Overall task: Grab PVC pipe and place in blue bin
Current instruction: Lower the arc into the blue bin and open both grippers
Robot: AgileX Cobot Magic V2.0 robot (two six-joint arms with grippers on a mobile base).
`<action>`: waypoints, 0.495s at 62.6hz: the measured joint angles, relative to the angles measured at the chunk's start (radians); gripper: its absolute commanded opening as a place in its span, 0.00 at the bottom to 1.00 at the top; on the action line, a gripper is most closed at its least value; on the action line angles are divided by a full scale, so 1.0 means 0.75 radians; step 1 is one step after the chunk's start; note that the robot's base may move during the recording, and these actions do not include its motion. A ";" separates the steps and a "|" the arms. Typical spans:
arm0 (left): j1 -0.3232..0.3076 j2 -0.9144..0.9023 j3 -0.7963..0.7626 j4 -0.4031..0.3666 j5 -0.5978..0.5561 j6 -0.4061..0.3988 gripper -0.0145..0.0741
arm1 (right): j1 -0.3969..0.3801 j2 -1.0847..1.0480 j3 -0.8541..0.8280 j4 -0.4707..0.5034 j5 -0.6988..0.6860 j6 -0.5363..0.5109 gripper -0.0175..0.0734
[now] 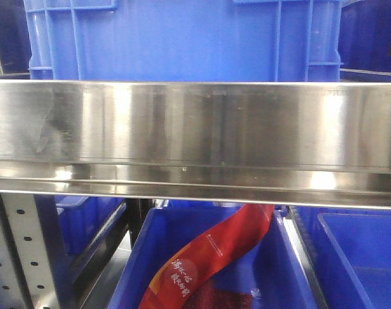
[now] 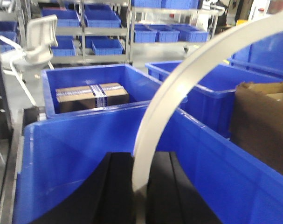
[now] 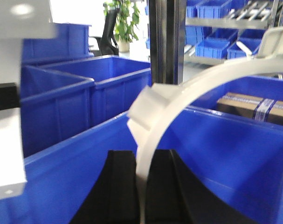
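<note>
The PVC pipe is a long white curved plastic piece. In the left wrist view it rises from between my left gripper's black fingers and arcs to the upper right. My left gripper is shut on it, over a blue bin. In the right wrist view the pipe arcs the same way from my right gripper, which is shut on it, with a ribbed white part just above the fingers. That gripper is over a blue bin too. Neither gripper shows in the front view.
A steel shelf beam fills the front view, with a blue bin holding a red packet below. A taped cardboard box lies in the bin beyond. A brown bag stands at right. A white squared piece stands at left.
</note>
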 measured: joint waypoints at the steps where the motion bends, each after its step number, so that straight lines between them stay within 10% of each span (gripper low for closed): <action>1: 0.000 0.012 -0.006 0.000 0.000 0.000 0.04 | 0.000 0.017 -0.003 0.000 0.000 0.000 0.01; 20: 0.000 0.128 -0.027 -0.009 -0.006 0.000 0.04 | 0.000 0.129 -0.019 0.000 0.059 0.000 0.02; 31: 0.000 0.128 -0.027 -0.047 -0.008 0.000 0.20 | 0.000 0.129 -0.021 0.000 0.064 0.000 0.28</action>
